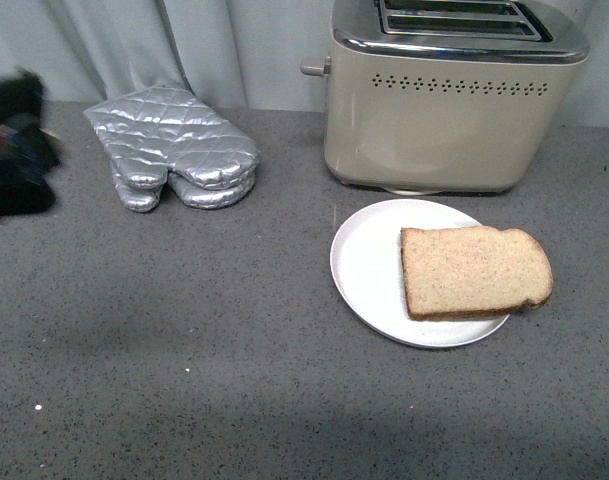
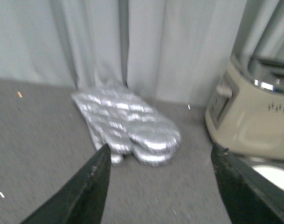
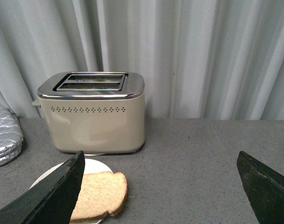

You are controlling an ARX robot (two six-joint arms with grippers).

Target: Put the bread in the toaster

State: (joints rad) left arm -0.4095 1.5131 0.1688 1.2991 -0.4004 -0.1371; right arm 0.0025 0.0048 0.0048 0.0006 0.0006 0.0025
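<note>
My left gripper (image 2: 159,154) has its jaws spread wide with nothing between them, and it is looking over the grey desk (image 1: 184,350) at the silver mitts (image 1: 174,145). There are two of them, stacked near the far edge, left of the middle. In the front view my left arm (image 1: 14,145) is just a dark blur at the left edge. My right gripper (image 3: 160,154) is wide apart too and holds nothing, and it faces the toaster (image 1: 449,100). The toaster stands upright at the far edge, toward the right corner, close to the curtain (image 3: 202,56), and its two slots show nothing inside. Just in front of the toaster, a little toward the near edge, is the white plate (image 1: 369,265). The bread (image 1: 474,272) lies flat on the plate. Its rounded crust end points to the right edge and pokes out past the rim. Neither gripper touches the bread.
</note>
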